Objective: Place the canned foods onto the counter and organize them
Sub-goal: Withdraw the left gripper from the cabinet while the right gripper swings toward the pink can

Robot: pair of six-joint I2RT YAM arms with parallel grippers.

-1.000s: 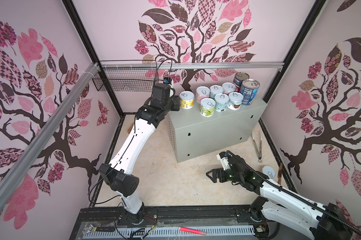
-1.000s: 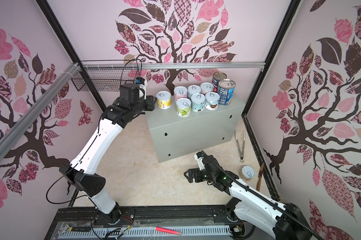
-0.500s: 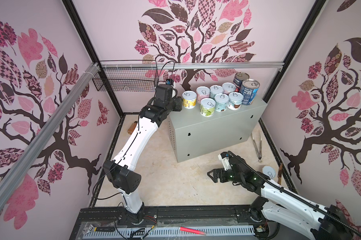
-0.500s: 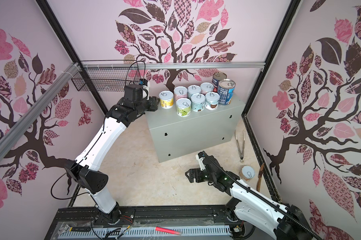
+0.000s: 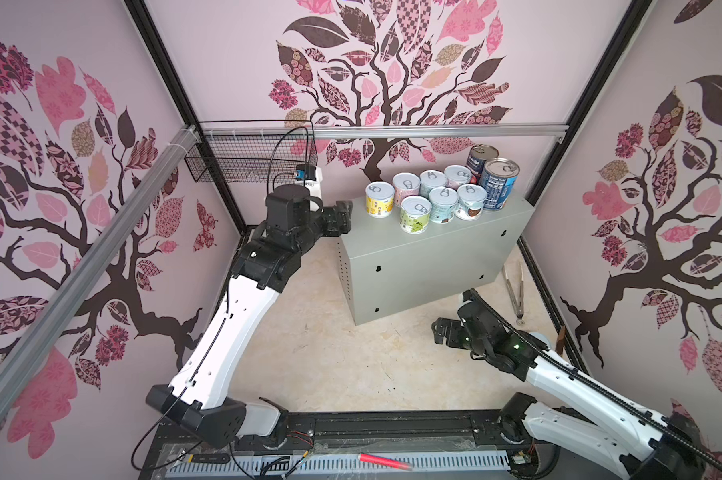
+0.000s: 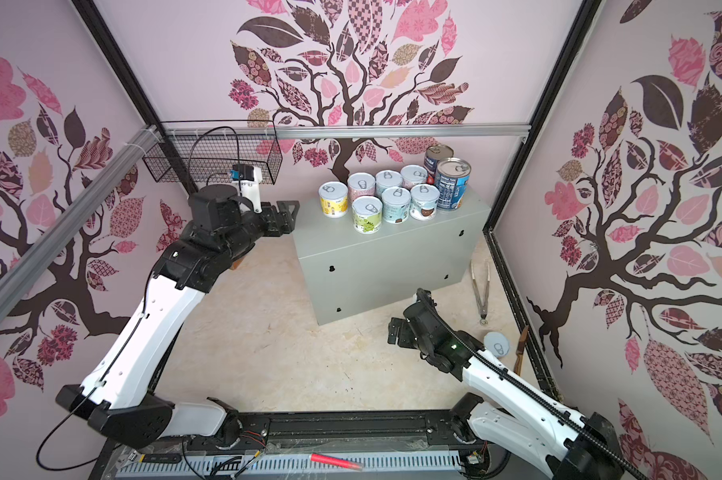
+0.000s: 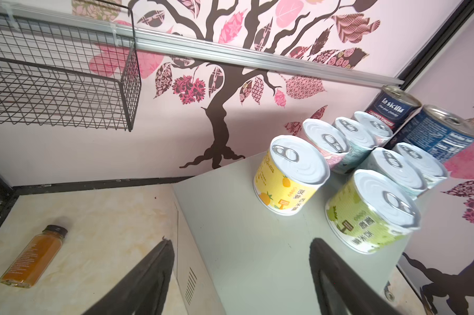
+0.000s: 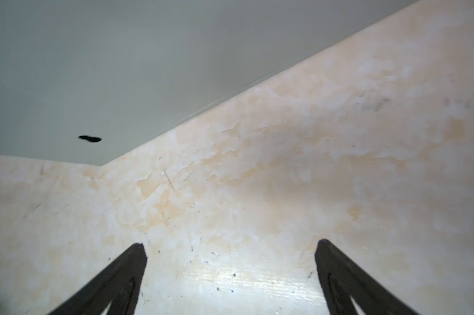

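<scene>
My left claw [image 7: 238, 242] is spread wide with nothing between its fingers. It hangs at the end of the counter [image 5: 434, 257], about level with the flat top. One fingertip sits over the grey top and the other over the edge where the box drops to the floor.

Straight ahead of this claw, and clear of it, the yellow can [image 7: 290, 177] stands upright on the counter. The green can [image 7: 372, 212] is beside it, towards my outer finger. Beyond these two, further from the claw, five more short cans [image 5: 444, 191] are packed in two rows. Furthest from it are the blue-label can [image 5: 498, 185] and the tomato can [image 5: 477, 158], at the far end.

Below the claw and off to its other side, an amber bottle [image 7: 34, 259] lies flat on the floor. A wire basket [image 7: 58, 79] hangs on the wall above and ahead.

My right claw [image 8: 230, 245] is also spread and empty, low over the pale floor. The counter's front wall rises just ahead of it. Behind this claw, past my wrist, one white-lidded can [image 6: 496, 344] stands on the floor near a pair of tongs [image 6: 480, 291].
</scene>
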